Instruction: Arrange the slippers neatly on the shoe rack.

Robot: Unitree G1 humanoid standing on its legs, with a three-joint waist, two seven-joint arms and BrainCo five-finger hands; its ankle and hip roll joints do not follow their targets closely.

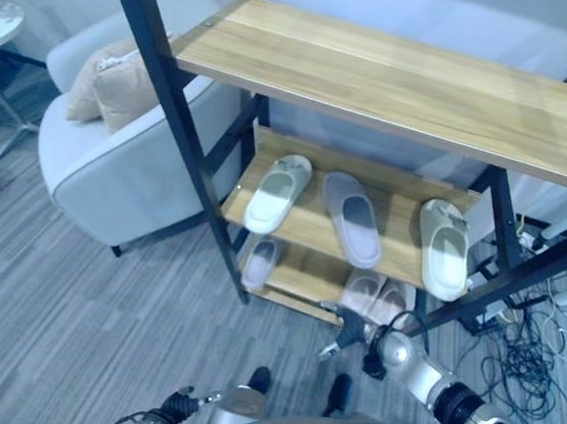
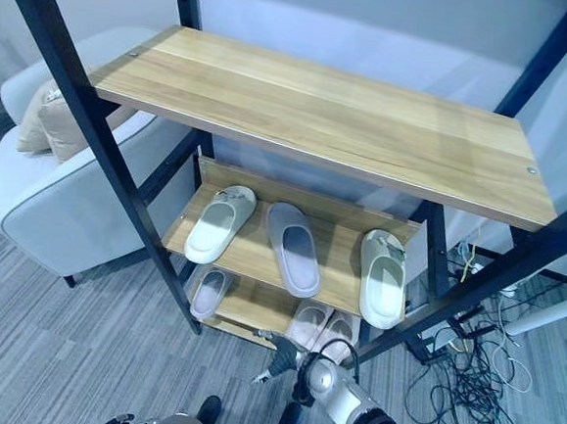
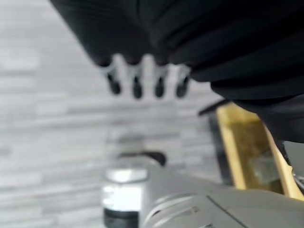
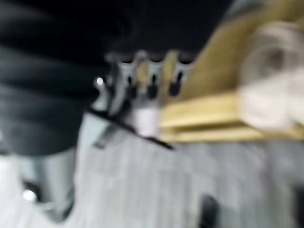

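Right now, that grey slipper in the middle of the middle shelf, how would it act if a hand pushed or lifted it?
The grey slipper looks soft and fabric-like, so it would probably flex rather than stay stiff. It lies flat on its sole on the smooth wooden middle shelf, so a push would likely slide it, not tip or roll it. It seems light for its size.

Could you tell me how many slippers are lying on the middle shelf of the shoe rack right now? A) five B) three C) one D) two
B: the middle shelf carries a pale green slipper at its left end, a grey slipper in the middle and another pale green slipper at the right end.
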